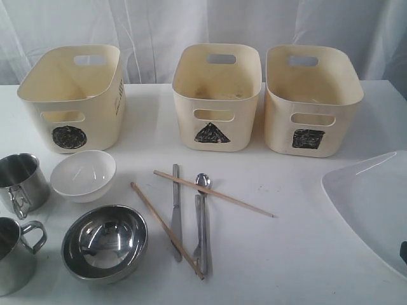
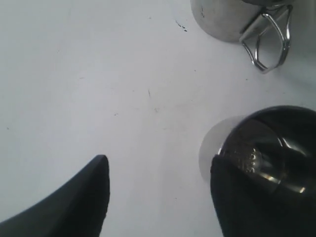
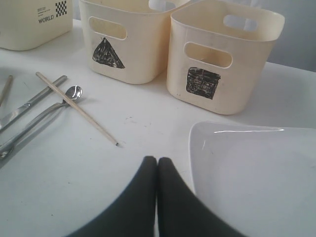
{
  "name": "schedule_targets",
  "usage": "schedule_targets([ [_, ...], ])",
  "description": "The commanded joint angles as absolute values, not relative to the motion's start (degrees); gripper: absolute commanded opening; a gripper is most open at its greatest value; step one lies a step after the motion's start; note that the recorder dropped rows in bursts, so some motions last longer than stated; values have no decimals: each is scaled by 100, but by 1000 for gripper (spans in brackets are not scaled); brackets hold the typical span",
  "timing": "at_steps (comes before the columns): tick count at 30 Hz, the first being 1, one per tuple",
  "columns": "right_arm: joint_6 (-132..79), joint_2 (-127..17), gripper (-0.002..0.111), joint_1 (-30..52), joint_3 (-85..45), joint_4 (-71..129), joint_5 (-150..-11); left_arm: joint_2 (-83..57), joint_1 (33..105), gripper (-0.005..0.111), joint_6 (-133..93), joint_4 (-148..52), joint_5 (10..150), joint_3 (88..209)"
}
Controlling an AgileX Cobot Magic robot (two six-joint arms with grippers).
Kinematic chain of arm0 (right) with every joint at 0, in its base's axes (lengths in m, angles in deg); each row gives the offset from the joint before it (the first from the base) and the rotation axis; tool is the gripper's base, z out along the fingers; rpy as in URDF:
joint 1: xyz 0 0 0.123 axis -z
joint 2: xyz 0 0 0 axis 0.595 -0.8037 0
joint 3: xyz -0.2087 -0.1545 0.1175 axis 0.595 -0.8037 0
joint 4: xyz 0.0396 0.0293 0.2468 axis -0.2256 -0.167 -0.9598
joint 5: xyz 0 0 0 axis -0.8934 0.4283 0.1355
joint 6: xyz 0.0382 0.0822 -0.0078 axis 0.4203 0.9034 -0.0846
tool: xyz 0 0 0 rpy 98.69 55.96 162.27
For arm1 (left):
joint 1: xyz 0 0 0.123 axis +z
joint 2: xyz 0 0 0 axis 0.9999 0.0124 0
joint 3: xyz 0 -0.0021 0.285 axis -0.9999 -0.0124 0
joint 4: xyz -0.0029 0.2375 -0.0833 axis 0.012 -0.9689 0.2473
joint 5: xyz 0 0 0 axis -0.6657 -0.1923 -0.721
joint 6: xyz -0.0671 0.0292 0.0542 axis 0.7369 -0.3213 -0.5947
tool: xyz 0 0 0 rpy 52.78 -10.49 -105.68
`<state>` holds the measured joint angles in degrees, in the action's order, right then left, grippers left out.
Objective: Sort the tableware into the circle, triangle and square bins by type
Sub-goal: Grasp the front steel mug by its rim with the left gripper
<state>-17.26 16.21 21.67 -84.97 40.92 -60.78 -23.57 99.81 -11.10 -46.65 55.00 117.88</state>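
Observation:
Two steel mugs (image 1: pixel 22 181) (image 1: pixel 16 254), a small white bowl (image 1: pixel 82 175) and a steel bowl (image 1: pixel 105 241) stand at the front left. A knife (image 1: pixel 176 210), spoon (image 1: pixel 202 184), fork (image 1: pixel 199 238) and two chopsticks (image 1: pixel 213 192) (image 1: pixel 166 229) lie in the middle. The large white plate (image 1: pixel 375 203) sits at the right. My left gripper (image 2: pixel 158 170) is open over bare table, one finger (image 2: pixel 237 197) in front of a mug (image 2: pixel 276 143). My right gripper (image 3: pixel 157 163) is shut and empty beside the plate (image 3: pixel 247 173).
Three cream bins stand in a row at the back: circle bin (image 1: pixel 70 95), triangle bin (image 1: pixel 216 95), square bin (image 1: pixel 311 101). A white curtain hangs behind them. The other mug (image 2: pixel 227 19) with its wire handle lies farther from my left gripper.

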Motion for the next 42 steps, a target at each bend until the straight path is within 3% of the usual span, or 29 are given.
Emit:
schedule_targets([
  [1, -1709, 1656, 0, 2157, -8527, 4097, -6088, -2360, 9992, 64, -1160, -4248, 5180, 11788],
  [11, -1709, 1656, 0, 2157, -8527, 4097, -6088, -2272, 9992, 63, -2560, -2828, 5432, 11793],
  [22, -1709, 1656, 0, 2157, -8527, 4097, -6088, -1282, 9992, 63, -2841, -2735, 5732, 11781],
  [24, -1709, 1656, 0, 2157, -8527, 4097, -6088, -1130, 9992, 58, -2841, -2735, 5769, 11781],
  [27, -1709, 1656, 0, 2157, -8527, 4097, -6088, -1042, 9992, 39, -2841, -2735, 5768, 11781],
  [30, -1709, 1656, 0, 2157, -8527, 4097, -6088, -1033, 9992, 13, -2841, -2735, 5700, 11781],
  [31, -1709, 1656, 0, 2157, -8527, 4097, -6088, -1033, 9992, 0, -2841, -2735, 5504, 11857],
  [36, -1709, 1656, 0, 2157, -8527, 4097, -6088, -1179, 9992, 0, -2839, -3132, 4150, 12581],
  [38, -1709, 1656, 0, 2157, -8527, 4097, -6088, -1575, 9992, 0, -2805, -3393, 3683, 13510],
  [40, -1709, 1656, 0, 2157, -8527, 4097, -6088, -1906, 9992, 0, -2841, -3102, 4065, 14402],
  [42, -1709, 1656, 0, 2157, -8527, 4097, -6088, -2006, 9992, 0, -2913, -2475, 5546, 15044],
])
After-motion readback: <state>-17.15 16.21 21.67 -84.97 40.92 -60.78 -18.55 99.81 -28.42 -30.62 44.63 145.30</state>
